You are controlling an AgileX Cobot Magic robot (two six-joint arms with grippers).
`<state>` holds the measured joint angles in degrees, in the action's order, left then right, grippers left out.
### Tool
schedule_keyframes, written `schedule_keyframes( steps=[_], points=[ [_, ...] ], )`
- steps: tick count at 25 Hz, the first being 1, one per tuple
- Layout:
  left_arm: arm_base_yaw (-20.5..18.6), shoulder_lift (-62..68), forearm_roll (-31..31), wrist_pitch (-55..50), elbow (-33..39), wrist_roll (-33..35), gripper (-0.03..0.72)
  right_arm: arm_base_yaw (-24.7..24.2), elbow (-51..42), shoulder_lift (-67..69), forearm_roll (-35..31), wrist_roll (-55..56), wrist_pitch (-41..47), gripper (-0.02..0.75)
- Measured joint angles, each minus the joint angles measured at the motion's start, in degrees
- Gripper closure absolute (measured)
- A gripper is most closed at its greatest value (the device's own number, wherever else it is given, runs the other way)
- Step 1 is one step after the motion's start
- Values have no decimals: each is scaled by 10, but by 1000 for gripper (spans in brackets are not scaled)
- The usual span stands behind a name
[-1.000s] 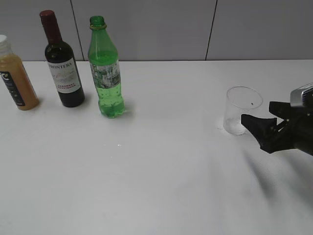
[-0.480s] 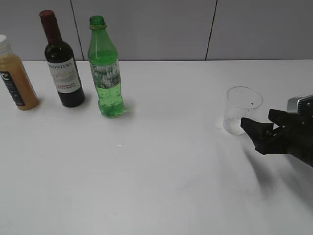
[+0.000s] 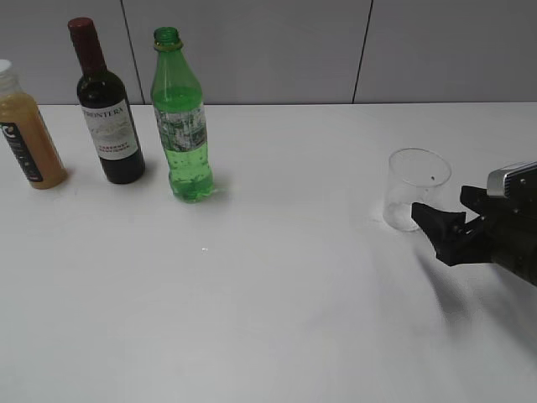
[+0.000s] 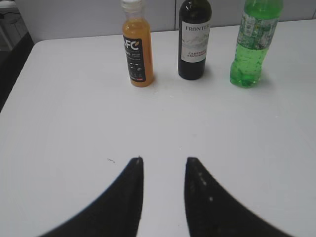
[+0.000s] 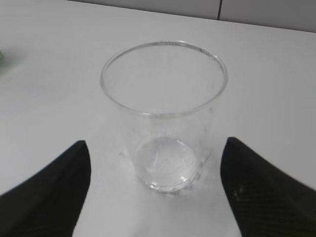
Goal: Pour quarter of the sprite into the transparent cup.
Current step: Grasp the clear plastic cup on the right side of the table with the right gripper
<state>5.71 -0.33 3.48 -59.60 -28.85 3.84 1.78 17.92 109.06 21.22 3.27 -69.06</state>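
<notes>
The sprite [image 3: 180, 126] stands upright and capped at the back left of the white table; it also shows in the left wrist view [image 4: 252, 49]. The transparent cup [image 3: 414, 189] stands upright and empty at the right. My right gripper [image 3: 443, 208] is open just right of and in front of the cup, low over the table. In the right wrist view the cup [image 5: 165, 123] sits just ahead of the wide-open gripper [image 5: 155, 148], not touched. My left gripper [image 4: 164, 162] is open and empty over bare table, far from the bottles; it is out of the exterior view.
A dark wine bottle with a red cap [image 3: 107, 113] stands left of the sprite, and a small orange-juice bottle [image 3: 25, 126] stands at the far left. Both show in the left wrist view [image 4: 194, 39] [image 4: 137, 47]. The table's left edge [image 4: 15, 74] drops off there.
My right gripper has sunk a little and shifted slightly, staying beside the cup. The cup and bottles have not moved.
</notes>
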Motion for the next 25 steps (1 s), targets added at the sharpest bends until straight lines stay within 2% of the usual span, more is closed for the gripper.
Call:
schedule_keyframes(
  steps=[6, 13, 20, 25],
  points=[
    [0, 0, 0, 0, 0, 0, 460, 0, 4, 37, -1, 0, -3, 49],
    [0, 0, 0, 0, 0, 0, 460, 0, 12, 87, -2, -1, -3, 48],
    [0, 0, 0, 0, 0, 0, 460, 0, 60, 112, -13, -1, -3, 48],
    [0, 0, 0, 0, 0, 0, 460, 0, 99, 135, 16, -1, -4, 48]
  ],
)
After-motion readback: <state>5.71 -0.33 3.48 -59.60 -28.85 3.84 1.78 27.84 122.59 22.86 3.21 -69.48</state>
